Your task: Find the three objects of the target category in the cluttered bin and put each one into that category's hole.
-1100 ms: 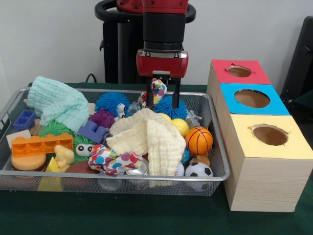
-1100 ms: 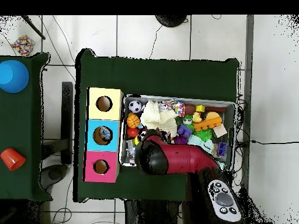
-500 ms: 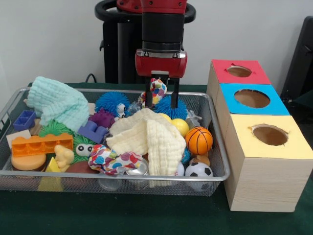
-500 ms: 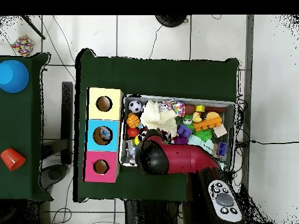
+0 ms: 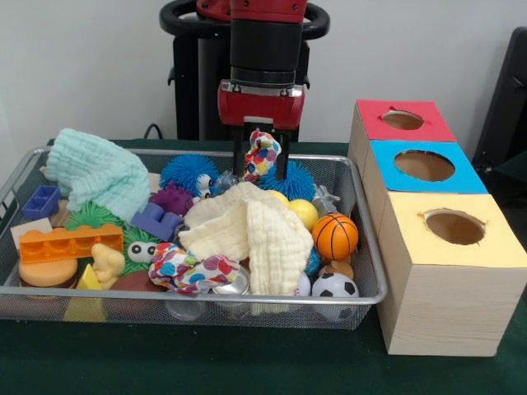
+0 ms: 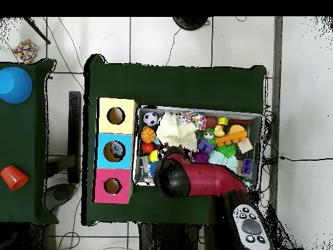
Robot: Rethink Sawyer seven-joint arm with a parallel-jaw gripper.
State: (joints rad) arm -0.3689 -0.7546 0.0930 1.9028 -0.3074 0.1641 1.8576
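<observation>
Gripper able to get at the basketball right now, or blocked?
Probably able to. The gripper is open around the spotted cloth toy, so its jaws are free. The basketball itself lies uncovered on top of the clutter, open from above.

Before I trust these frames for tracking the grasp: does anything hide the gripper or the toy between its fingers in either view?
Front view: evenly lit, no glare; the gripper and the multicoloured cloth toy between its open fingers show clearly above the wire bin. Overhead view: the arm covers both, so the jaws are hidden there.
</observation>
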